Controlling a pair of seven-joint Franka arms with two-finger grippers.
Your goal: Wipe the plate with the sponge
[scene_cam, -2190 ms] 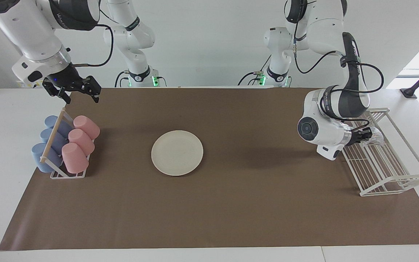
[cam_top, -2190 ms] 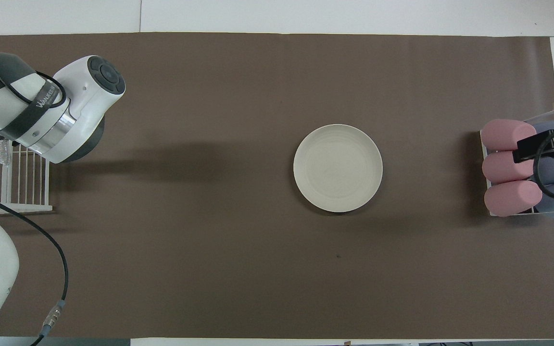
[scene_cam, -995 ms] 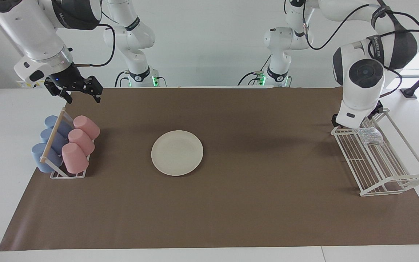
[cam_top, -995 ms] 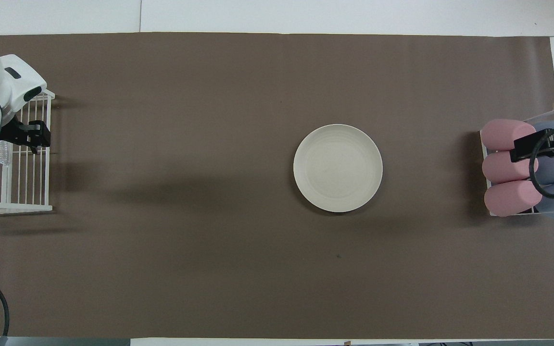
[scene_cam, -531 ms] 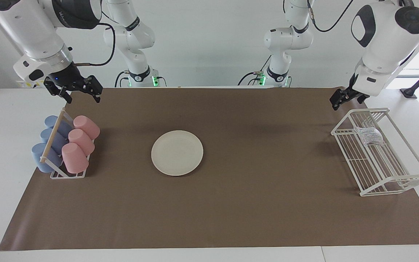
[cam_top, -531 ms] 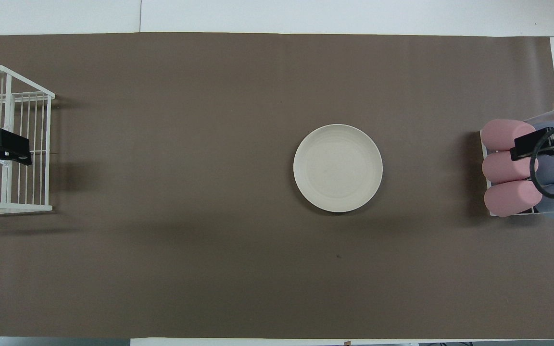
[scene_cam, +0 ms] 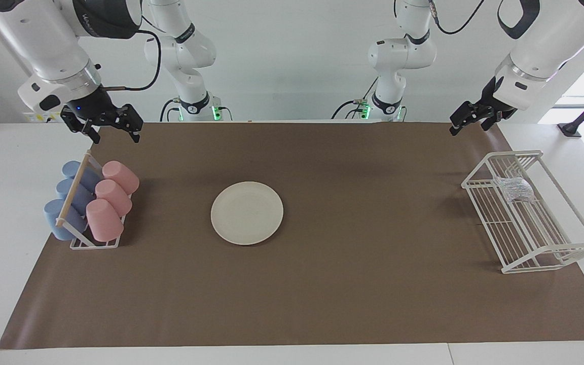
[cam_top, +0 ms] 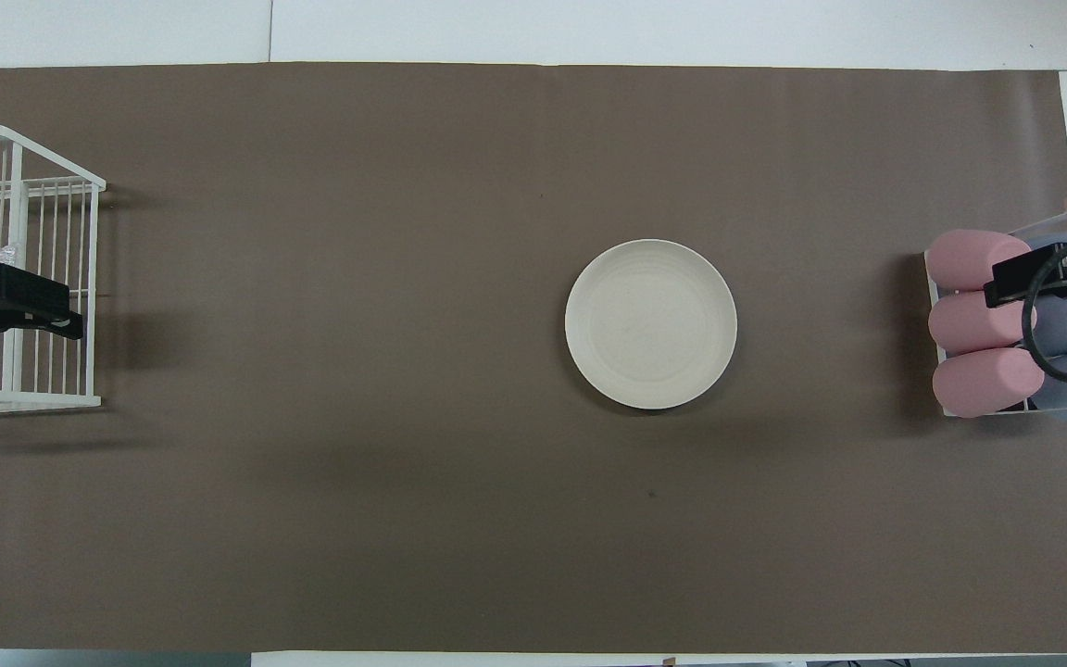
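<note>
One plate (scene_cam: 247, 213) lies mid-bench; one sponge (scene_cam: 514, 188) sits in the wire rack (scene_cam: 550, 251) at the left arm's end. Three pink cups (scene_cam: 112, 196) and three blue cups (scene_cam: 69, 198) fill the cup rack. The left end effector (scene_cam: 470, 118) and right end effector (scene_cam: 103, 125) hang raised, fingers apart, empty.

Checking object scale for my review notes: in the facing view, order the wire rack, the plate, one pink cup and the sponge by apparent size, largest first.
1. wire rack
2. plate
3. pink cup
4. sponge

None of these looks close enough in size to be in doubt.
</note>
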